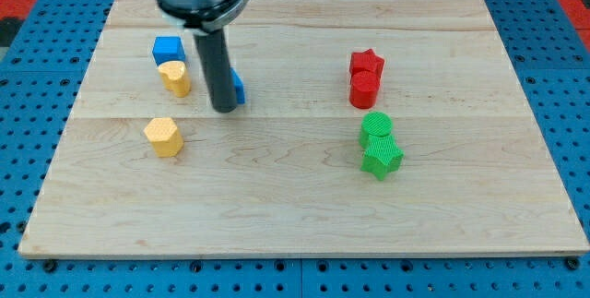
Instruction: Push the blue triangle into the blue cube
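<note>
Wooden table (304,196) across frame, dark rod with my tip (224,110) upper left, no claw fitted, blue triangle (238,88) touching tip's right side and mostly hidden, blue cube (168,50) further left, yellow block (174,77) just below cube, second yellow block (163,137) lower left, red pair (365,77) and green pair (379,143) right.

My tip (224,109) sits upper left on the bench (295,215), touching the blue triangle (238,88) on its right; the blue cube (168,49) lies further left.

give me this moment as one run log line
my tip against blue triangle, on its left | blue cube upper left, apart | yellow block touching cube | push unfinished
</note>
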Available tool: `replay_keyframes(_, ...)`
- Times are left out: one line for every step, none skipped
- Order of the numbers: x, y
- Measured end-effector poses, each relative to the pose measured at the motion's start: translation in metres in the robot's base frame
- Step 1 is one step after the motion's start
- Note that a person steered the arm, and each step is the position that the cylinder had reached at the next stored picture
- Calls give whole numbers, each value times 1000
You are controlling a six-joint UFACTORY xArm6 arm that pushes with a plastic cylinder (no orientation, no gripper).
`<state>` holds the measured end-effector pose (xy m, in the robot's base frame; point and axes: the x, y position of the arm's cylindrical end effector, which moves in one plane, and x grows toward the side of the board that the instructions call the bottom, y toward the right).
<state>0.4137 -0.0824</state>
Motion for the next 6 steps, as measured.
replay_keyframes(-41,6)
replay_keyframes(-42,37)
replay_keyframes(-48,77)
replay_keyframes(-69,41)
replay_keyframes(-84,-23)
replay_keyframes(-93,-59)
